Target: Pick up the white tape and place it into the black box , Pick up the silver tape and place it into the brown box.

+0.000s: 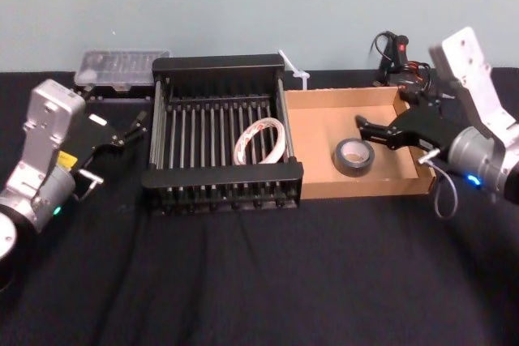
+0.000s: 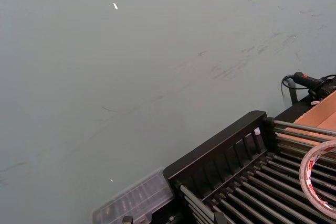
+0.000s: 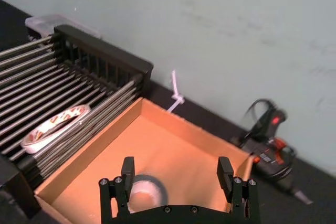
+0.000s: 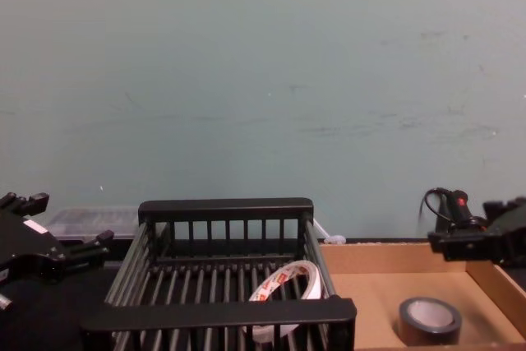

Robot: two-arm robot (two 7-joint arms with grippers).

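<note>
silver tape [image 1: 354,156] lies flat in brown box [image 1: 365,186] | white tape [image 1: 259,141] leans in black box [image 1: 223,174] | right gripper [image 1: 370,131] hovers beside silver tape, fingers spread, empty; probably best lifted straight up, clear of the wall | left gripper [image 1: 134,127] fingers parted, beside black box | right wrist view confirms the empty gap; chest view cannot

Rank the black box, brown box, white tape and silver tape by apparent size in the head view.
1. black box, largest
2. brown box, somewhat smaller
3. white tape, the wider ring
4. silver tape, smallest across, though thicker
</note>
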